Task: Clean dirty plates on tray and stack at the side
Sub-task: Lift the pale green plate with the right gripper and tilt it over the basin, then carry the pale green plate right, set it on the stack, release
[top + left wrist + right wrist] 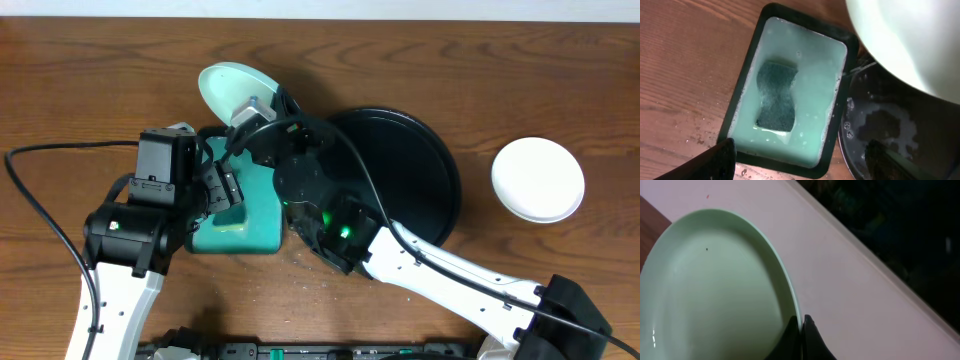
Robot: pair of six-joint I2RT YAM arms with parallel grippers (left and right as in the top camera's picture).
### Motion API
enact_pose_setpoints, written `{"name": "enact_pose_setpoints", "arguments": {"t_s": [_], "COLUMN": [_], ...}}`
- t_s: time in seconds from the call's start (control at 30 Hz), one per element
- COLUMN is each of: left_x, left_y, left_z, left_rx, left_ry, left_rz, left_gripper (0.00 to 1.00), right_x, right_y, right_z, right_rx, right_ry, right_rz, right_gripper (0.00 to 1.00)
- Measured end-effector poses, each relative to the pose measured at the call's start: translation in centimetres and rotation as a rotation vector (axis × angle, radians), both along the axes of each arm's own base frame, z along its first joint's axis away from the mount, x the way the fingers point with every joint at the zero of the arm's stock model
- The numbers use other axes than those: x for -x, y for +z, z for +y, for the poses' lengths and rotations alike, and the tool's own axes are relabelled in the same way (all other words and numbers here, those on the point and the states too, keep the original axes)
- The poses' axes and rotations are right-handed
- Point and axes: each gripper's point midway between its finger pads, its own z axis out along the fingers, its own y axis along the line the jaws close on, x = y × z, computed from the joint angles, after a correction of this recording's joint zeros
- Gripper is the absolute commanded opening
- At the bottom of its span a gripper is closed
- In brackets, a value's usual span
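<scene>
My right gripper (pixel 256 108) is shut on the rim of a pale mint plate (pixel 236 92) and holds it tilted above the teal tray's far end. In the right wrist view the fingertips (pixel 801 322) pinch that plate's edge (pixel 715 290). The plate also shows in the left wrist view (pixel 905 35). White plates (pixel 538 178) lie stacked on the table at the right. The round black tray (pixel 410 160) is wet and holds no plate that I can see. My left gripper (pixel 800 157) is open and empty above the teal tray's near end.
A rectangular teal tray (pixel 790 90) holds soapy water and a dark sponge (pixel 776 95). Soapy residue lies on the black tray (pixel 890 125). Water drops dot the wooden table beside the teal tray. The right arm reaches across the black tray.
</scene>
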Motion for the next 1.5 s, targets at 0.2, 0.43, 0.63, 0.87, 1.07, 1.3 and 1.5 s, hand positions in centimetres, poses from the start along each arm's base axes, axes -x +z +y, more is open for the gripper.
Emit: {"name": "enact_pose_setpoints", "arguments": {"t_s": [0.2,0.43,0.63,0.87,1.07,1.3,1.5], "left_x": [0.0,0.0,0.0,0.0,0.0,0.0,0.0], "left_y": [0.0,0.0,0.0,0.1,0.1,0.1,0.1], "left_z": [0.0,0.0,0.0,0.0,0.0,0.0,0.0], "left_rx": [0.0,0.0,0.0,0.0,0.0,0.0,0.0], "left_ry": [0.0,0.0,0.0,0.0,0.0,0.0,0.0], "left_rz": [0.0,-0.001,-0.001,-0.002,-0.001,-0.002,-0.001], "left_gripper": [0.82,0.82,0.83,0.83,0.83,0.83,0.83], "right_x": [-1.5,-3.2,-4.0,-3.2,2.1,6.2,4.6], "right_y": [-6.5,-13.8,-14.4,-14.5,-18.5,-24.1,-25.2], "right_z": [-2.5,-5.3,-12.0,-32.2,-46.5,-53.4,-52.2], "right_rx": [-0.101,-0.429,-0.682,-1.007,-1.149,-1.207,-1.284], "right_ry": [-0.052,0.018,-0.064,-0.619,-1.127,-1.414,-1.258], "right_rz": [0.281,0.762,0.996,1.013,0.974,0.99,1.062], "right_gripper": [0.01,0.01,0.01,0.01,0.01,0.29,0.55]}}
